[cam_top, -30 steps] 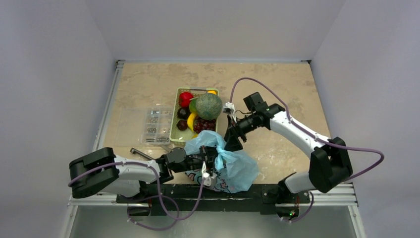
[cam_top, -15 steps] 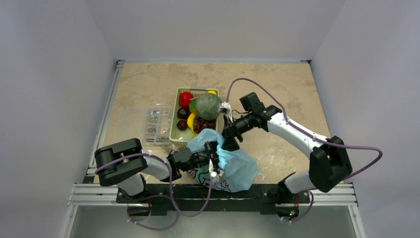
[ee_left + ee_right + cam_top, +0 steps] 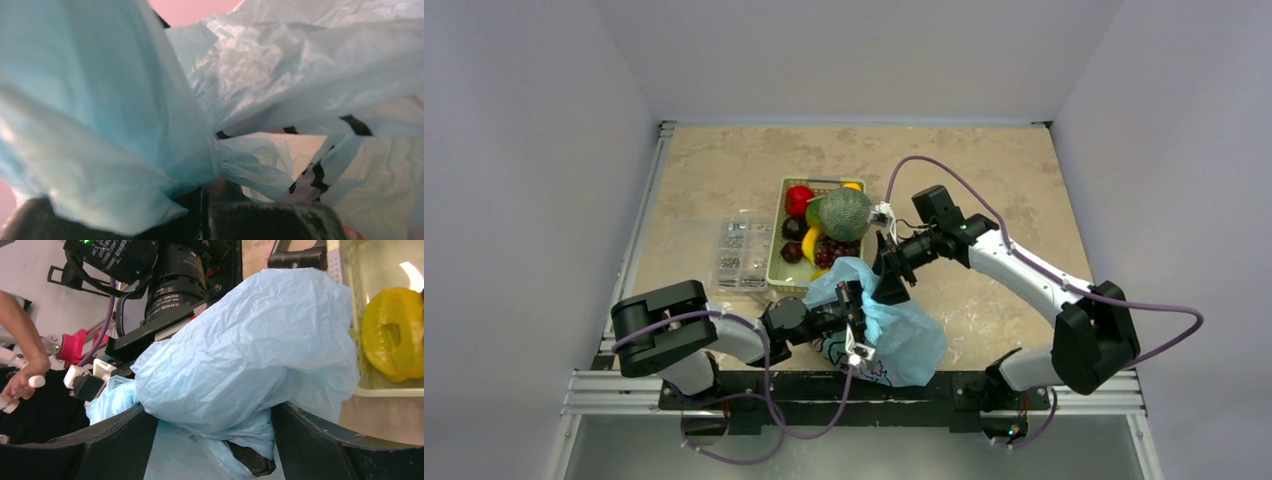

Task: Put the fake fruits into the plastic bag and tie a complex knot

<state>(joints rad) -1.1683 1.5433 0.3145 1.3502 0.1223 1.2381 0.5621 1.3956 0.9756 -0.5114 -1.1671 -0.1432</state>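
A green mesh basket [image 3: 776, 240] stands ahead of me on the beige marbled worktop [image 3: 714, 170]. Just beside it, on my left, lies a clear plastic compartment box [image 3: 714, 255], with small dark parts in the cells nearest the basket. Grey walls [image 3: 524, 150] enclose three sides.

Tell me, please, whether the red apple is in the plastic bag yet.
Out: the red apple lies in the green basket beside the melon, apart from the plastic bag.

Robot lab test cell: plain grey walls [image 3: 534, 150] enclosing stone-patterned tabletop [image 3: 724, 165], aluminium mounting rail [image 3: 604, 392] at near edge.
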